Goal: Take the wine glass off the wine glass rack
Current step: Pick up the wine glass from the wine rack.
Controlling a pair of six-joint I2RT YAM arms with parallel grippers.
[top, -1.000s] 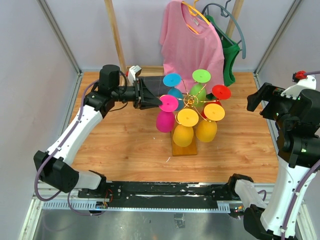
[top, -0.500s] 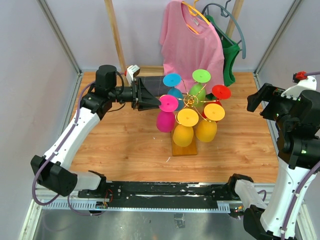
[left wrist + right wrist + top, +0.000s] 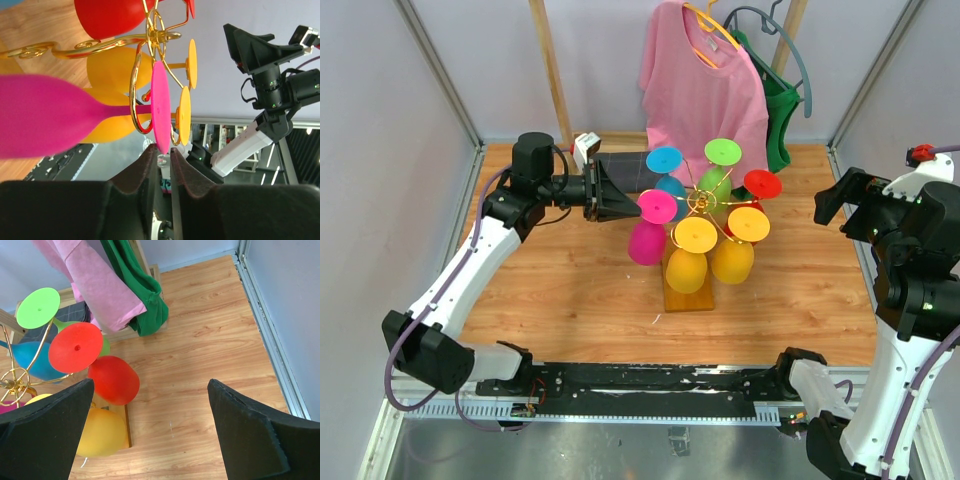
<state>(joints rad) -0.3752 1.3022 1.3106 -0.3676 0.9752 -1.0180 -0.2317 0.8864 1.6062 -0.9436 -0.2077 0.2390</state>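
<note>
Scene: a wine glass rack (image 3: 698, 203) of thin gold wire stands on its wooden base (image 3: 688, 296) near the middle of the tabletop (image 3: 570, 300), hung with coloured glasses, bowls down and feet up.
Task glass: the magenta wine glass (image 3: 648, 243) hangs on the rack's left side, its stem in a curled gold arm and its round foot (image 3: 161, 107) turned toward the left arm.
Left gripper (image 3: 164, 150): reaches in from the left edge of the tabletop, level with the foot. Its jaws are drawn nearly together, and the foot's rim sits at the mouth of the narrow slot. Whether they pinch the rim cannot be told.
Right gripper (image 3: 150, 385): held up near the right edge, well apart from the rack, jaws spread wide with nothing between them.
Other glasses: blue (image 3: 664, 160), green (image 3: 722, 151), red (image 3: 762, 184) and two orange-yellow ones (image 3: 696, 235) fill the remaining arms.
Backdrop: a pink shirt (image 3: 705, 90) and a green garment (image 3: 778, 120) hang at the far edge.
</note>
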